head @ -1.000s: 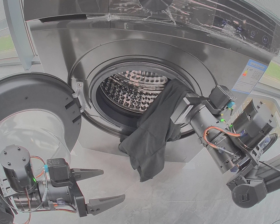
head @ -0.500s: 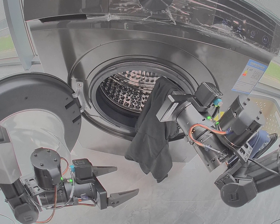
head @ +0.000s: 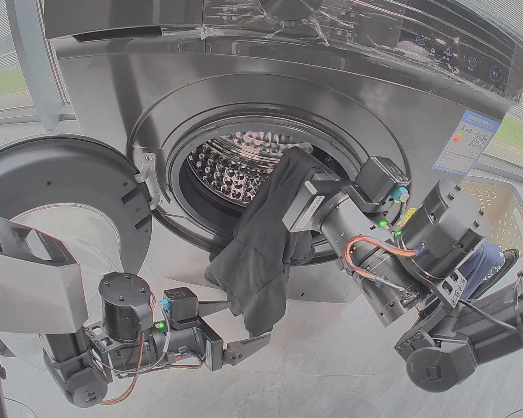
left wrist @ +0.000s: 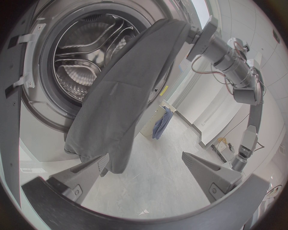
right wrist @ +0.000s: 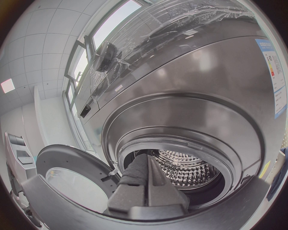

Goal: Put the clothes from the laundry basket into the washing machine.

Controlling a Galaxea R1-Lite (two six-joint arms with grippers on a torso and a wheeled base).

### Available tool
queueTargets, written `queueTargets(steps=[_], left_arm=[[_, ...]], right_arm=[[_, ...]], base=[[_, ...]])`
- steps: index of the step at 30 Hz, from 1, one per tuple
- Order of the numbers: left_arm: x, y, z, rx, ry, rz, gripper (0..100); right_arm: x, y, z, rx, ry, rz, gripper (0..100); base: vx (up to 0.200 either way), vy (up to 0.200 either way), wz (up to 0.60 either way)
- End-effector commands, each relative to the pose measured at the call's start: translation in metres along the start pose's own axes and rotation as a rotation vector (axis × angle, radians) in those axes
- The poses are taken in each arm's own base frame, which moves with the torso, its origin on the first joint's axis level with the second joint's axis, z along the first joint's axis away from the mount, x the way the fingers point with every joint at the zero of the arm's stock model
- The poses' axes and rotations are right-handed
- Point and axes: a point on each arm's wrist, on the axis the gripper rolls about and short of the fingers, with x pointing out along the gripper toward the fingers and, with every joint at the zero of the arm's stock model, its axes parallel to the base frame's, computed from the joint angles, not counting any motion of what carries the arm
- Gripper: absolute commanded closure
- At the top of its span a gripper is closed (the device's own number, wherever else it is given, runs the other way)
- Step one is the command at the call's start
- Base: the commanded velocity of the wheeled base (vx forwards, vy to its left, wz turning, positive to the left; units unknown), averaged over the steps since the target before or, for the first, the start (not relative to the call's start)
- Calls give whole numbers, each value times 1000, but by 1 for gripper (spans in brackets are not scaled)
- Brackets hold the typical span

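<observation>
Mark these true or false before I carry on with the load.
1. The door stands open. True.
2. The right jaws are shut on the garment. True.
3. The garment lies fully inside the drum. False: only its top is at the opening, and the rest hangs down outside the front.
4. The left jaws are shut on the garment. False: they are open, near its lower hem.
5. A blue cloth hangs over the basket. True.
</observation>
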Motion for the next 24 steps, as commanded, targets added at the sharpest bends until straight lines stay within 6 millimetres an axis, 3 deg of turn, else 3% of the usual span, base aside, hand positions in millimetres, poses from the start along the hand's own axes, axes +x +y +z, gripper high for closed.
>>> queueTargets(steps=[1, 10, 24], left_arm=[[15, 11, -11, -10, 17, 18, 0], [40, 24, -18, -5, -10, 46, 0], [56, 18, -18, 3, -32, 14, 0]], right_arm=[[-1, 6, 0, 7, -4, 15, 100], [-2, 11, 1, 16, -12, 30, 100], [-2, 11, 1, 16, -12, 30, 100]], base=[[0, 0, 0], [0, 0, 0], [0, 0, 0]])
